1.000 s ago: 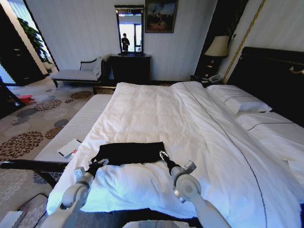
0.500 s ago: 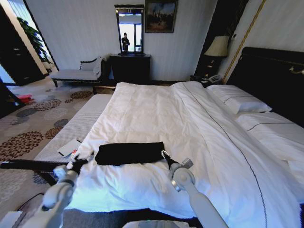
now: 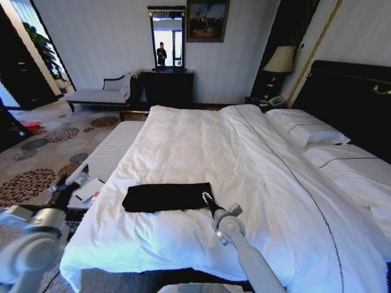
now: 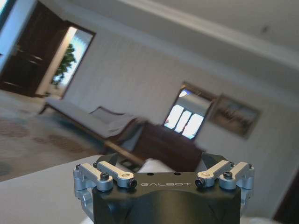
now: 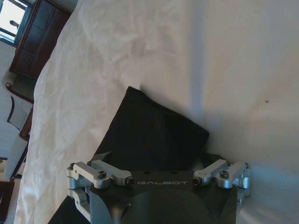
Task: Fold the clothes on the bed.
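T-shirt (image 3: 166, 197): folded black slab on bed (image 3: 201, 152); soft, light, limp; grip edge.
Right pincer (image 3: 206, 198): beside T-shirt, open.
Left pincer (image 3: 68, 180): well clear, open.

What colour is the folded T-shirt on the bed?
Plain black; the T-shirt shows best in the head view.

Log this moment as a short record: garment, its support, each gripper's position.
garment: black T-shirt, folded into a flat rectangle
support: white duvet near the foot of the bed
left gripper: raised off the bed's left side, above the carpet, clear of the shirt
right gripper: at the shirt's right end, low over the duvet
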Tool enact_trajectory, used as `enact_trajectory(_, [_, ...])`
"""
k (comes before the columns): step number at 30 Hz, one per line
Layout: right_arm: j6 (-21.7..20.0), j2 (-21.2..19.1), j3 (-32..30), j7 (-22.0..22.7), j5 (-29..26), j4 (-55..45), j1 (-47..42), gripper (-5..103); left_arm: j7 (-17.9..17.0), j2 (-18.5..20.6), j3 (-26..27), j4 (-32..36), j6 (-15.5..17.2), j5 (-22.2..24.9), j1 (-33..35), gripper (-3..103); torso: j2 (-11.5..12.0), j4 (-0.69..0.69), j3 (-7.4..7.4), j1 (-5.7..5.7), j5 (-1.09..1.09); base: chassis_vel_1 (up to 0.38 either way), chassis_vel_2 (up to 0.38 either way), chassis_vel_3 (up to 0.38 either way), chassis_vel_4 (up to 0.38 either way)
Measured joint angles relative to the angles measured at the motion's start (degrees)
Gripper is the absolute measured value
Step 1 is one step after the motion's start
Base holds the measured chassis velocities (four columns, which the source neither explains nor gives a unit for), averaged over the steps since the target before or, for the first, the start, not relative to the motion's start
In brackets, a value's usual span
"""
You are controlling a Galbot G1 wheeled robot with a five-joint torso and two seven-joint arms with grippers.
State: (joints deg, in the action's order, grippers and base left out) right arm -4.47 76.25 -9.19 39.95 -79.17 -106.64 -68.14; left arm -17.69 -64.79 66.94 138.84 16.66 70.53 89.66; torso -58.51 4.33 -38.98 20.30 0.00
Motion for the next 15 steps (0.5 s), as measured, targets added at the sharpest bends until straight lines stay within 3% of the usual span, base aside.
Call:
enact_trajectory(2, [0.33, 0.27, 0.50, -1.16, -0.09, 0.61, 0.06, 102, -0.14, 0.17, 1.05, 1.98, 0.01, 3.42, -0.72, 100, 0.00, 0.01, 0.00, 0.00, 0.00, 0.000, 0.000, 0.000, 0.000])
enact_trajectory(4, [0.71, 0.82, 0.98, -1.95, -0.50, 0.96, 0.12, 93, -0.21, 0.05, 1.50, 3.47, 0.01, 5.62, -1.27, 100, 0.00, 0.00, 0.00, 0.00, 0.00, 0.000, 0.000, 0.000, 0.000])
enact_trajectory(6, [0.83, 1.01, 1.18, -2.19, -0.68, 1.08, 0.13, 93, -0.22, -0.09, 1.50, 3.84, 0.02, 5.94, -1.38, 100, 0.00, 0.00, 0.00, 0.00, 0.00, 0.000, 0.000, 0.000, 0.000])
enact_trajectory(10, [2.10, 1.63, 1.69, -3.59, -0.91, 1.92, 0.59, 72, -0.31, -0.72, 0.48, 4.32, 0.16, 5.21, -1.42, 100, 0.00, -0.01, 0.00, 0.00, 0.00, 0.000, 0.000, 0.000, 0.000])
enact_trajectory(12, [2.45, 1.73, 1.67, -3.82, -0.95, 2.04, 0.76, 72, -0.34, -0.80, 0.32, 4.19, 0.16, 5.02, -1.45, 100, 0.00, -0.01, 0.00, 0.00, 0.00, 0.000, 0.000, 0.000, 0.000])
enact_trajectory(13, [3.00, 1.89, 1.61, -4.24, -1.02, 2.21, 1.07, 61, -0.36, -0.94, -0.07, 3.88, 0.16, 4.58, -1.57, 100, 0.00, -0.02, 0.00, 0.00, 0.00, 0.000, 0.000, 0.000, 0.000])
enact_trajectory(15, [3.26, 1.94, 1.55, -4.47, -1.03, 2.30, 1.23, 61, -0.37, -1.03, -0.36, 3.74, 0.16, 4.21, -1.62, 100, 0.00, -0.01, 0.00, 0.01, 0.00, 0.000, 0.000, 0.000, 0.000])
